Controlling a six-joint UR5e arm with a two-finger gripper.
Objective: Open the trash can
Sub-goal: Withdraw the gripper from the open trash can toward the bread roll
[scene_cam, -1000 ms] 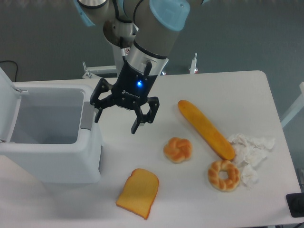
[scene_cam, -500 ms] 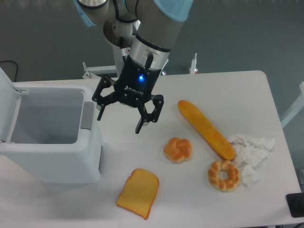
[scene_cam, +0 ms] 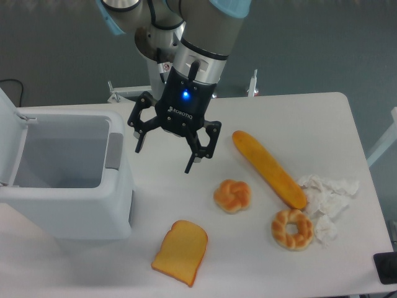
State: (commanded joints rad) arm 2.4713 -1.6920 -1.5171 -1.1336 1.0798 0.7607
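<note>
Camera view: trash can [scene_cam: 68,205] sits at table's left, lid [scene_cam: 9,133] swung up, bin open. Looks rigid, light plastic; grey button strip [scene_cam: 114,151] is the spot to press. Gripper [scene_cam: 165,149] hovers beside it, jaws wide, empty.

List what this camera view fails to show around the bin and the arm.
- Trash can: the lid runs off the left edge; the inner floor is hidden by the near wall.
- Tool: open, but the arm above is cut by the top edge.
- Dark object: clipped at the right edge, unidentifiable.
- Crumpled tissue: partly hidden under the baguette.
</note>
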